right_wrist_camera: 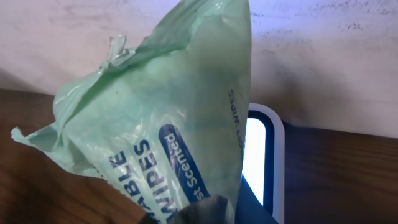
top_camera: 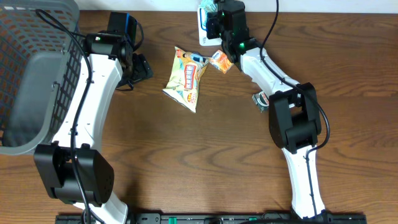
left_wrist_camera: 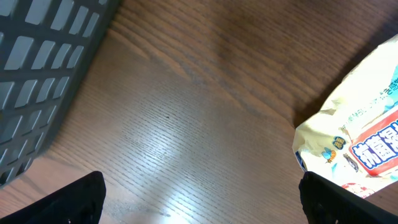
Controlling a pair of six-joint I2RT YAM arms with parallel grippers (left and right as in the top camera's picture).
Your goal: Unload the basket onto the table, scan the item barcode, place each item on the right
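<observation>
You hold the wipes pack (right_wrist_camera: 155, 130) pinched in the right gripper (right_wrist_camera: 199, 213) before the scanner (right_wrist_camera: 258, 155) at the table's (top_camera: 186, 155) far edge; scan unconfirmed; left gripper (left_wrist_camera: 202, 202) spread wide

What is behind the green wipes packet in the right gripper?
A white-rimmed scanner with a lit panel, in front of a pale wall. The wipes packet covers the scanner's left part, so that side cannot be seen.
</observation>
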